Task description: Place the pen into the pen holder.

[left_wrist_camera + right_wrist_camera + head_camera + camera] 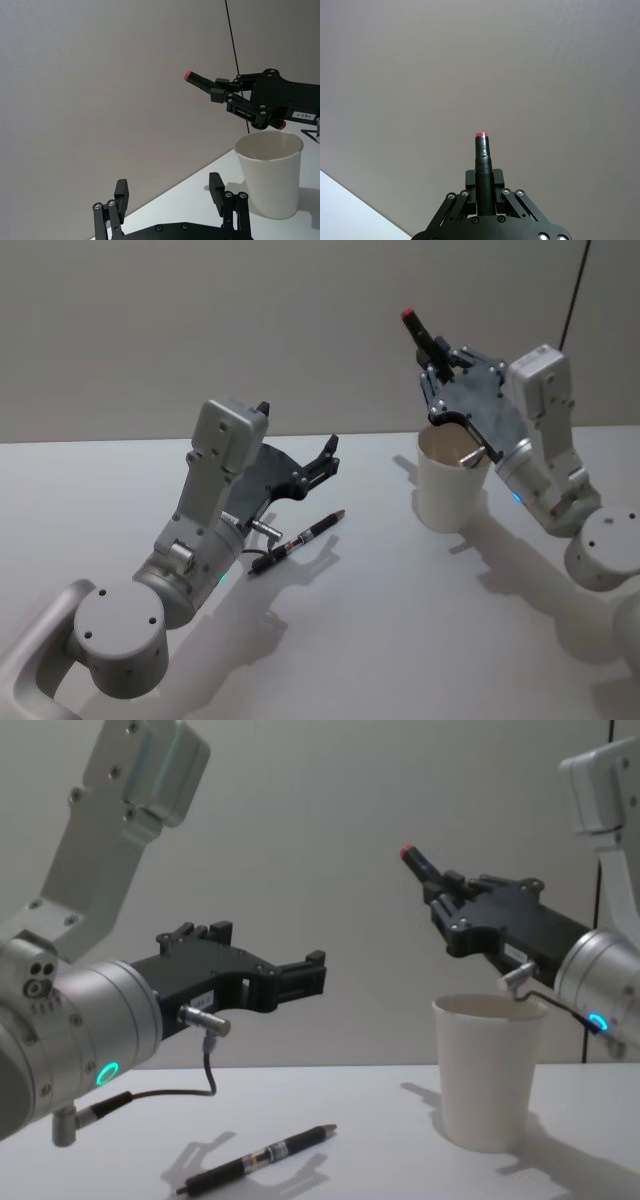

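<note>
- Progress: black red-tipped pen (pixel 413 326) is held aloft, not yet inside the plain white tapering paper cup serving as pen holder (pixel 450 495). Lowering and release seem to remain.
- Right gripper (pixel 432 348): raised just above the cup's rim, angled upward, fingers pinching the pen.
- Left gripper (pixel 326 462): fingers spread, hovering over a second black pen (pixel 300 537) lying on the white table (pixel 400 640).

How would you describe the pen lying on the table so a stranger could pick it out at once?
On the white table, look to the robot's left of the white paper cup, beneath the open left tool. There a dark pen lies flat. Unlike the red-ended pen gripped in the right tool above the cup, nothing holds it.
</note>
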You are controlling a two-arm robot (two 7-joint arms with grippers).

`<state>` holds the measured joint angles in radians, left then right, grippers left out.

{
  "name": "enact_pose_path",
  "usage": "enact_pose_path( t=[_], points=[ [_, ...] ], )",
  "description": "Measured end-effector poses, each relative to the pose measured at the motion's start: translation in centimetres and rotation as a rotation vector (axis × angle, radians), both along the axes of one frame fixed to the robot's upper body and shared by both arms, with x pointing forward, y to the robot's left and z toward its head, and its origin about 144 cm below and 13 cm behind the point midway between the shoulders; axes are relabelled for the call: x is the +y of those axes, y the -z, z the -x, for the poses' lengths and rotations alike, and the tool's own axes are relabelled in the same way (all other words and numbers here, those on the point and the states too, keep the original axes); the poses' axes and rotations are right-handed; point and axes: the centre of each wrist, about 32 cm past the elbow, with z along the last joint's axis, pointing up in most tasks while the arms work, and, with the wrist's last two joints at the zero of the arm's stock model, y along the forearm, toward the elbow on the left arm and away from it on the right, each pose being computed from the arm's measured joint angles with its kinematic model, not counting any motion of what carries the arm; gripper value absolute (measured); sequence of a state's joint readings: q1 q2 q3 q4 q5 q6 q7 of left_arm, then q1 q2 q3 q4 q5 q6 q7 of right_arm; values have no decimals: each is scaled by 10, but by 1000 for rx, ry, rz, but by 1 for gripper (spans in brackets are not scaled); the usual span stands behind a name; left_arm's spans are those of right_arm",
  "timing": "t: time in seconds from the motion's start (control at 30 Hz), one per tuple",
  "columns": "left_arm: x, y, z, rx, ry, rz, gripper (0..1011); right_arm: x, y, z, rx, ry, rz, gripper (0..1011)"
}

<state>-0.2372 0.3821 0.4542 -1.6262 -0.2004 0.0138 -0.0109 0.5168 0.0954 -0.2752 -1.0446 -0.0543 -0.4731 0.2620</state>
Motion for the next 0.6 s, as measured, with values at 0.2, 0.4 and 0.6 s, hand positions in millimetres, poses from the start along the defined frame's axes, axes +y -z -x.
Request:
enact_pose_path(
  t=[0.2, 0.4, 0.6],
  points=[
    [0, 0, 0, 0, 0, 0, 1001, 4, 5, -4, 4, -31, -18, 187],
    [0, 0, 0, 0, 0, 0, 1001, 6, 9, -6, 12, -49, -30, 187],
    [0, 0, 0, 0, 0, 0, 1001, 8, 12, -8, 17, -60, -36, 192]
  ],
)
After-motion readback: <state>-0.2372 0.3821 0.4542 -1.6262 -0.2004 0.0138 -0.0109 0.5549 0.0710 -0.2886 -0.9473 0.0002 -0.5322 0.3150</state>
